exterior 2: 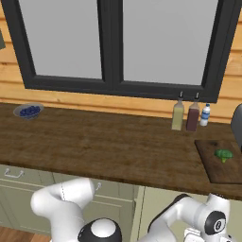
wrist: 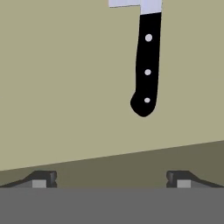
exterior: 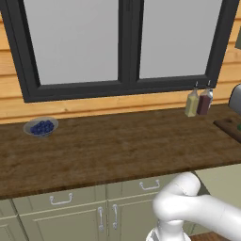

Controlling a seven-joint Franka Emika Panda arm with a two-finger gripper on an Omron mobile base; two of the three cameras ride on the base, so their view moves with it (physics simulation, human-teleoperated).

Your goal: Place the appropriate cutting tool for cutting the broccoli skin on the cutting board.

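Wooden worktop (exterior 2: 104,146) under window (exterior 2: 118,42). Knife (wrist: 146,65) on beige surface (wrist: 65,78), handle toward spread-open gripper (wrist: 111,179).

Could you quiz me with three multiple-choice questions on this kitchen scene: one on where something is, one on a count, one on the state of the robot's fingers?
1. Where does the small green broccoli piece lie?
A. in the grey bowl of blue berries
B. on the flat dark brown wooden cutting board
C. on the window sill

2. How many pale rivets show on the knife's black handle?
A. one
B. three
C. five

3. How do the robot's fingers stand?
A. spread apart, holding nothing
B. shut on the knife
C. shut on a bottle

Answers: 1 B, it rests on the board at the counter's right end. 2 B, three dots run down the handle. 3 A, the tips sit wide apart, short of the handle.
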